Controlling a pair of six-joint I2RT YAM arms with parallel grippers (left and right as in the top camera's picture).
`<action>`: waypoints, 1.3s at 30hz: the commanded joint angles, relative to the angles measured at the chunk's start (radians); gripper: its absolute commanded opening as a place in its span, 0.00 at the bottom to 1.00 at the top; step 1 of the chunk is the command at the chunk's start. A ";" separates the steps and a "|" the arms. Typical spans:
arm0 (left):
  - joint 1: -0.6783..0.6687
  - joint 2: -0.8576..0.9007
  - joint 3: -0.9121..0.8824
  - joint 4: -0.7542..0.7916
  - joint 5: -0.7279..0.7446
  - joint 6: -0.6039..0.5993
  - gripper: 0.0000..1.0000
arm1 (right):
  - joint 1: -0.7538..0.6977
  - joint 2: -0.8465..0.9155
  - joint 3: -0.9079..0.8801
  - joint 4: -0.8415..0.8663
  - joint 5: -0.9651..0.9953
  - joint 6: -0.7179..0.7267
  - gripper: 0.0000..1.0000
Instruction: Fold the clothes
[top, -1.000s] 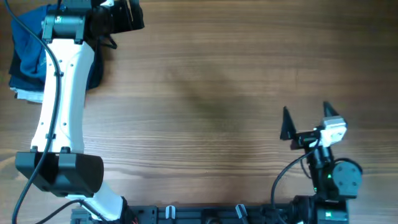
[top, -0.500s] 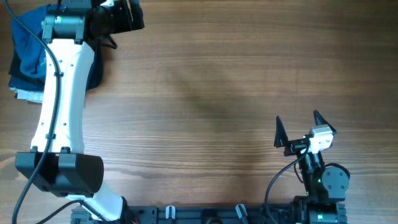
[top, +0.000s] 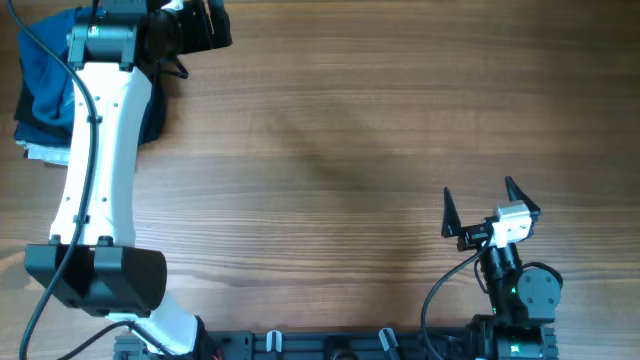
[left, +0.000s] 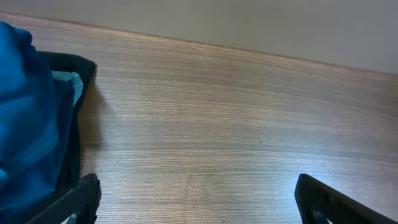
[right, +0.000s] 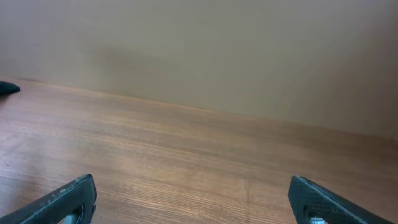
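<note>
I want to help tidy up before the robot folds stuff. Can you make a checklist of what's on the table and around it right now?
Surface: wooden table, bare in the middle.
Job's things: blue shirt, crumpled at the far left corner, not folded yet.
Clutter: stack of dark and white clothes under the shirt.
Grippers: left gripper open, close beside the shirt, holding nothing; right gripper open, near the front right edge, holding nothing.
Cables: black cables run along both arms, none across the middle.
Surroundings: plain wall behind the table.
</note>
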 joint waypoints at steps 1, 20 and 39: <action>-0.002 0.003 -0.006 0.002 0.008 -0.009 1.00 | 0.004 -0.016 -0.003 0.002 0.013 -0.013 1.00; -0.019 -0.138 -0.006 0.068 0.019 -0.009 1.00 | 0.004 -0.009 -0.003 0.002 0.013 -0.013 1.00; 0.081 -0.994 -1.233 0.800 0.119 -0.010 1.00 | 0.004 -0.009 -0.003 0.002 0.013 -0.013 1.00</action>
